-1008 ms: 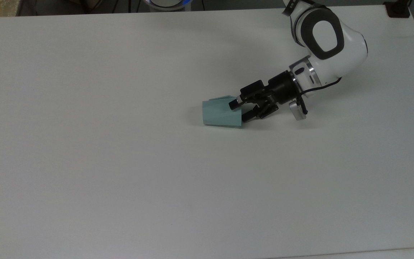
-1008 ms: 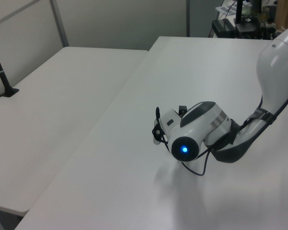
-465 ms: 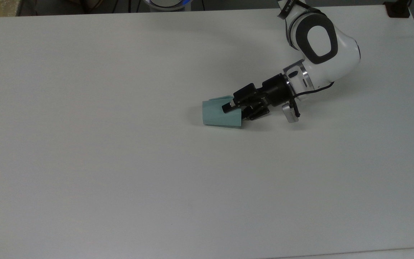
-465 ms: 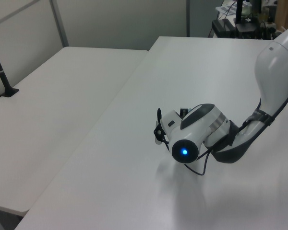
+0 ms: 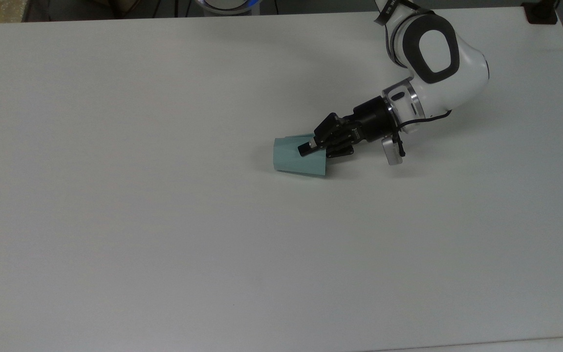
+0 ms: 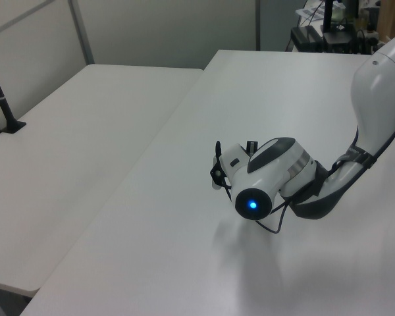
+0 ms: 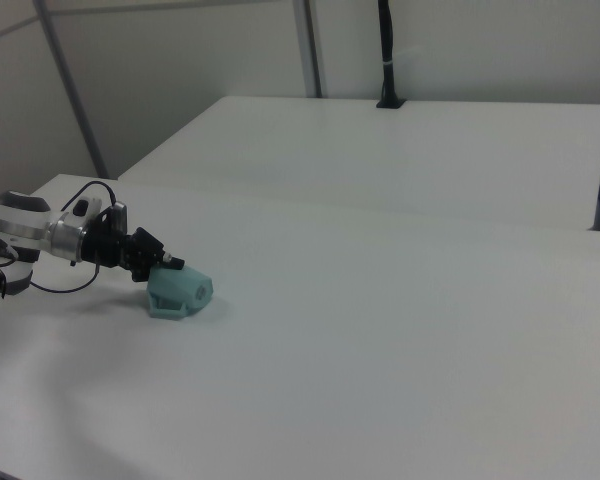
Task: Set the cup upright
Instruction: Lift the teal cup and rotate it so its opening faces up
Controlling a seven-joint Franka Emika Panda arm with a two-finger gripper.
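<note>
The pale teal cup (image 5: 296, 157) lies on its side on the white table (image 5: 164, 220), its wide rim facing the top view's right and its narrow base facing the top view's left. My gripper (image 5: 312, 150) reaches in low from the top view's right and is shut on the cup's rim wall. One black finger (image 5: 306, 147) lies over the upper facet; the other is hidden at the mouth. In the right view the cup (image 7: 181, 292) sits just right of the gripper (image 7: 166, 266). In the left view the arm's wrist (image 6: 266, 178) hides the cup.
A black clamp base (image 5: 540, 13) sits at the table's corner in the top view's upper right. A second white table (image 7: 400, 150) with a black post (image 7: 385, 50) stands beyond a gap. Open tabletop spreads left of and below the cup in the top view.
The gripper slid toward the top view's left onto the cup's rim, turned at the wrist and closed. The cup shifted slightly.
</note>
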